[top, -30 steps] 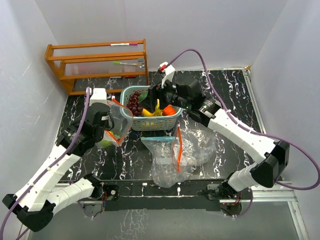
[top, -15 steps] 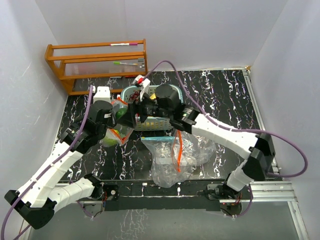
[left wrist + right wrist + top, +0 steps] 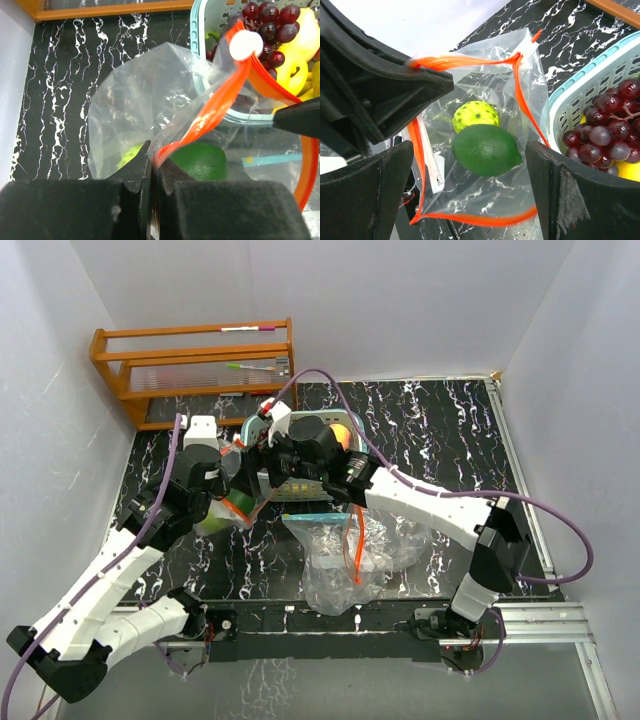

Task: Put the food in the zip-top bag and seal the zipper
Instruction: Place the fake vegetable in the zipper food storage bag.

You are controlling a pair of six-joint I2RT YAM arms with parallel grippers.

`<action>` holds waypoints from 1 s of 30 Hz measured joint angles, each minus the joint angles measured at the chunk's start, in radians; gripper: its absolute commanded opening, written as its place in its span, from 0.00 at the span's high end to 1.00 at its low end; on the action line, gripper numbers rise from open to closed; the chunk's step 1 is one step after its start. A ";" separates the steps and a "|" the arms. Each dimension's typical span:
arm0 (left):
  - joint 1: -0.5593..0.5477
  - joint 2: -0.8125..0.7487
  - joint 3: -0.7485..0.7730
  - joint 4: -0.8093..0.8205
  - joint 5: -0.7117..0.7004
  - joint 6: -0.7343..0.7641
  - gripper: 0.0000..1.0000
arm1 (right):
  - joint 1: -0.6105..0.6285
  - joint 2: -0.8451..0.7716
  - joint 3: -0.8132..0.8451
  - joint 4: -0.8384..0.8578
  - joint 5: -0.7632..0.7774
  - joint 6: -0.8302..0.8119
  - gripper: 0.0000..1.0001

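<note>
- Top external view, far left: wooden rack (image 3: pixel 195 370), slatted and orange-brown, at the back of the black, white-veined table (image 3: pixel 450 430).
- Left gripper (image 3: pixel 152 160): fingers pressed together on the orange zipper strip of the zip-top bag (image 3: pixel 130 105), holding its mouth up and open just beside the basket.
- Zip-top bag: thin clear film, crinkled and glossy. An orange track runs round the mouth, with a white slider tab (image 3: pixel 245 45) at one end.
- Contents: one dark green avocado (image 3: pixel 485 149), smooth and egg-shaped. One bumpy lime-green fruit (image 3: pixel 475 115), round and knobbly, lies just behind it, apparently touching.
- Right gripper (image 3: pixel 470 147): fingers spread wide with nothing between them, poised at the bag mouth directly over the avocado.
- Basket (image 3: pixel 570 97): pale blue plastic with a perforated wall. It holds purple grapes (image 3: pixel 605 135) in a tight glossy cluster and yellow fruit (image 3: pixel 292 70); an orange fruit shows beside the arm.
- Second bag (image 3: pixel 350 550): clear and rumpled, lying on the table near the arms' bases.
- Step, as judged: loading. Two pieces are in the bag, more food is in the basket, and the zipper is unsealed.
- Next move, as judged: the right gripper goes to the basket for another piece and takes a centred pinch on a rounded, slippery shape, with the left holding the mouth wide.
</note>
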 measured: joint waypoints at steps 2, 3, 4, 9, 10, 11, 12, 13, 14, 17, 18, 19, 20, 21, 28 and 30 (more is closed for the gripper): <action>0.000 -0.001 -0.013 0.001 0.000 -0.002 1.00 | 0.002 -0.012 0.000 0.000 0.008 -0.004 0.02; 0.000 0.000 -0.020 0.001 0.000 -0.004 1.00 | 0.002 -0.022 -0.002 0.000 0.011 -0.005 0.02; 0.000 0.000 -0.026 0.001 0.000 -0.005 1.00 | 0.002 -0.036 -0.005 0.000 0.014 -0.007 0.02; 0.000 0.000 -0.040 -0.002 -0.018 -0.006 1.00 | 0.002 -0.137 -0.037 0.011 0.068 -0.007 0.02; 0.000 0.000 -0.041 -0.006 -0.026 -0.005 1.00 | 0.003 -0.158 -0.043 0.010 0.097 -0.005 0.02; 0.000 -0.001 -0.042 -0.009 -0.035 -0.005 1.00 | 0.004 -0.177 -0.044 0.008 0.134 0.000 0.02; 0.000 -0.002 -0.042 -0.011 -0.041 -0.005 1.00 | 0.005 -0.190 -0.044 0.008 0.177 0.006 0.02; 0.000 -0.004 -0.042 -0.015 -0.048 -0.005 1.00 | 0.003 -0.198 -0.043 0.006 0.222 0.013 0.02; 0.000 -0.009 -0.042 -0.021 -0.056 -0.005 1.00 | 0.000 -0.198 -0.037 -0.001 0.264 0.019 0.02; 0.000 -0.032 -0.042 -0.038 -0.076 -0.005 1.00 | -0.026 -0.152 0.011 -0.055 0.346 0.044 0.02; 0.000 -0.039 -0.042 -0.042 -0.082 -0.005 1.00 | -0.043 -0.121 0.038 -0.076 0.363 0.053 0.02; 0.000 -0.047 -0.041 -0.048 -0.088 -0.005 1.00 | -0.061 -0.087 0.061 -0.090 0.374 0.064 0.02; 0.000 -0.055 -0.041 -0.055 -0.093 -0.005 1.00 | -0.079 -0.052 0.079 -0.100 0.383 0.070 0.02; 0.000 -0.061 -0.041 -0.060 -0.097 -0.005 1.00 | -0.095 -0.020 0.090 -0.108 0.391 0.077 0.02; 0.000 -0.083 -0.041 -0.097 -0.132 -0.003 1.00 | -0.183 0.160 0.135 -0.152 0.386 0.114 0.02; 0.000 -0.089 -0.041 -0.104 -0.137 -0.003 1.00 | -0.201 0.200 0.150 -0.150 0.371 0.119 0.02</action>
